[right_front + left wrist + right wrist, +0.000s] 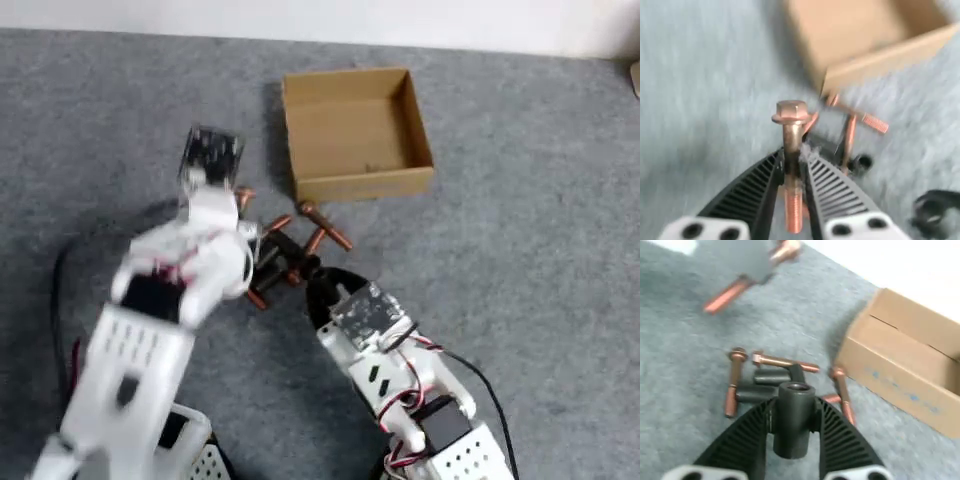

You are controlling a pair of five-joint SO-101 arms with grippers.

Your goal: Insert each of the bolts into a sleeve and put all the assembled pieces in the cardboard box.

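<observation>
A bolt (791, 125) is pinched by its shank in the left pincer (794, 157); a sleeve (792, 390) is clamped in the right pincer (793, 410), near the cardboard box (365, 184). With axes misaligned, the bolt could be jammed at the sleeve's mouth and dropped.

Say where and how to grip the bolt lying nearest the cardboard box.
Best take the bolt mid-shank, from straight above, closing across it: it lies flat on the carpet, head toward the cardboard box, which leaves the slim shank exposed.
</observation>
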